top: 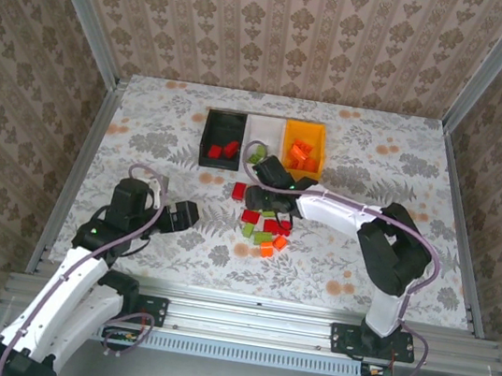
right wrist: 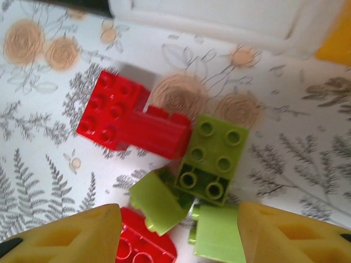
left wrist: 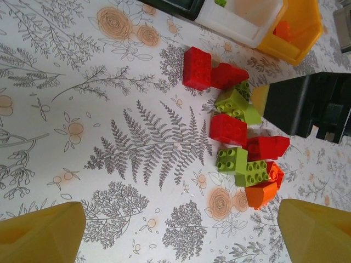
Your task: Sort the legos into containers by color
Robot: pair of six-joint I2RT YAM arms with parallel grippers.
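A loose pile of legos (top: 265,223) in red, lime green and orange lies mid-table. Behind it stand the joined black bin (top: 210,130), white bin (top: 265,132) and orange-yellow bin (top: 321,149). Red bricks (top: 224,149) lie in the black one, orange bricks (top: 301,151) in the orange-yellow one. My right gripper (right wrist: 178,235) hangs open low over the pile's far end, with a lime slope brick (right wrist: 162,205), a lime 2x2 brick (right wrist: 214,153) and a red brick (right wrist: 145,246) between its fingers. My left gripper (left wrist: 181,235) is open and empty over bare cloth left of the pile (left wrist: 241,142).
The floral tablecloth (top: 145,134) runs to metal rails, with wallpapered walls at the back, left and right. The right arm's black gripper body (left wrist: 307,104) sits just right of the pile in the left wrist view. The white bin's wall (right wrist: 208,16) is close ahead of the right gripper.
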